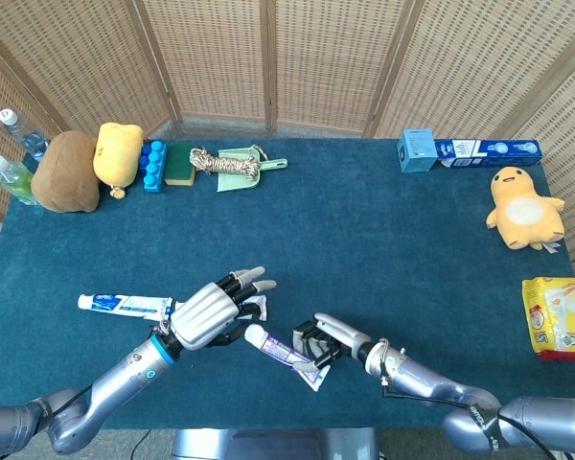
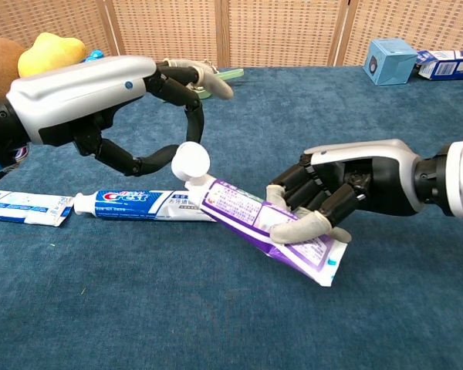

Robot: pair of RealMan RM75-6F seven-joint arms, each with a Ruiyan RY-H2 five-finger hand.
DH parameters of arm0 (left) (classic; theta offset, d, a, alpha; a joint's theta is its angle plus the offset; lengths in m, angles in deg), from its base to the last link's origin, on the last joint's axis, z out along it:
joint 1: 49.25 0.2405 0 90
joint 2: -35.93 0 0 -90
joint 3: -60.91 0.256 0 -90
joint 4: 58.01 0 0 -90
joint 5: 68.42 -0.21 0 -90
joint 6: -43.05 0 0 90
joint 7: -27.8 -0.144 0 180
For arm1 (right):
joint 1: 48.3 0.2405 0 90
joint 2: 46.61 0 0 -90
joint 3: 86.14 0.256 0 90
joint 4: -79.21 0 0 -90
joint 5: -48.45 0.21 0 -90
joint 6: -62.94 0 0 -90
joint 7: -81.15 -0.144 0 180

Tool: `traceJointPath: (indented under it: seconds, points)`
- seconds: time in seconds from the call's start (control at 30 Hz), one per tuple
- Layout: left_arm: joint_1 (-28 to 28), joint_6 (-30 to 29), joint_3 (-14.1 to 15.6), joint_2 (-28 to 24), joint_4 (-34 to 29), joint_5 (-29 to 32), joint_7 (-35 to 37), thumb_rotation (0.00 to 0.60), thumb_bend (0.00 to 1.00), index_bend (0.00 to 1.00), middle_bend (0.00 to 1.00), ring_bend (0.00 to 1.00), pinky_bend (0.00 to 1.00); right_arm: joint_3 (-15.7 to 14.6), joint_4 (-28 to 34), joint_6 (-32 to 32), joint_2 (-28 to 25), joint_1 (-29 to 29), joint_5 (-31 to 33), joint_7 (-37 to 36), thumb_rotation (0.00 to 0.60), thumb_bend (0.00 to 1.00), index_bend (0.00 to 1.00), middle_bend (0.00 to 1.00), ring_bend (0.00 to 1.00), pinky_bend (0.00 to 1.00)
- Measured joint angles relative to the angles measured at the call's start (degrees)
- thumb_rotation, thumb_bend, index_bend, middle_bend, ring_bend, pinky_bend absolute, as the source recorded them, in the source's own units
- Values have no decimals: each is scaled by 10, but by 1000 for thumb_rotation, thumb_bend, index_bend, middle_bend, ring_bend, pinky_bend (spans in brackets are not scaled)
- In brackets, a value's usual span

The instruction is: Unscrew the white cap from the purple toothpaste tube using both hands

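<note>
Screened lab table, assorted props

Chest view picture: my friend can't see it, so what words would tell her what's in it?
The robot's right hand grips a purple toothpaste tube above a blue table, while its left hand is at the tube's white cap. A blue and white toothpaste tube lies on the table behind them.

Head view: we look steeply down from above, whole blue table to wicker screen. Chest view: we look forward, slantingly down, close. Both share purple toothpaste tube between fingers, Crest tube just behind.
</note>
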Motion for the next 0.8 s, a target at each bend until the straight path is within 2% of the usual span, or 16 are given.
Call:
traceJointPath:
  seconds: [0.33,0.67,0.8]
  points:
    - [-5,10,-3,8,5,5,2,600,468,486,150,21,138,11,5,-10,3,0,29,49,600,602,867,711,765,808]
    - [-5,11,-10,16,-3,21,-25,600,368,317,110,0,135,17,17,-11,9,2,63,114,600,600,867,712,765,807]
    - [-3,5,-12,16,-9,22,-32,600,359,233,94,0,128,26,21,-11,7,-1,76,118,600,602,868,712,765,808]
